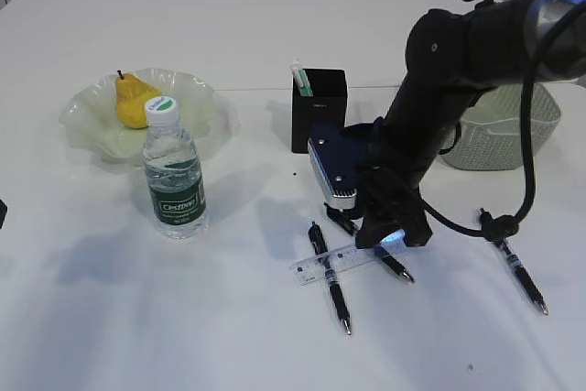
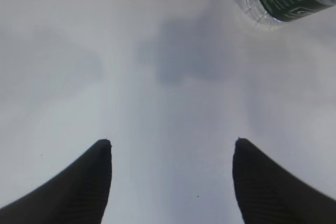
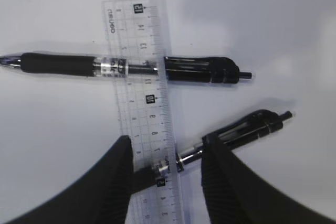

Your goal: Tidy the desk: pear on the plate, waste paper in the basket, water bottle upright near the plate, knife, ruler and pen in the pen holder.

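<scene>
Matte black right arm (image 1: 458, 89) of thick rounded segments, with a glossy blue-grey cuff at the upper end and a black cable (image 1: 529, 148) looping down from it to a small connector. Dark navy-blue camera block (image 1: 331, 171) with small screws bolted at the wrist, a pale blue light (image 1: 394, 237) glowing between the right gripper's fingers. Black, finely ribbed fingers (image 3: 113, 179) tapering to blunt tips there, and the same dark tapered fingers (image 2: 92, 177) on the left gripper (image 2: 170, 148).
</scene>
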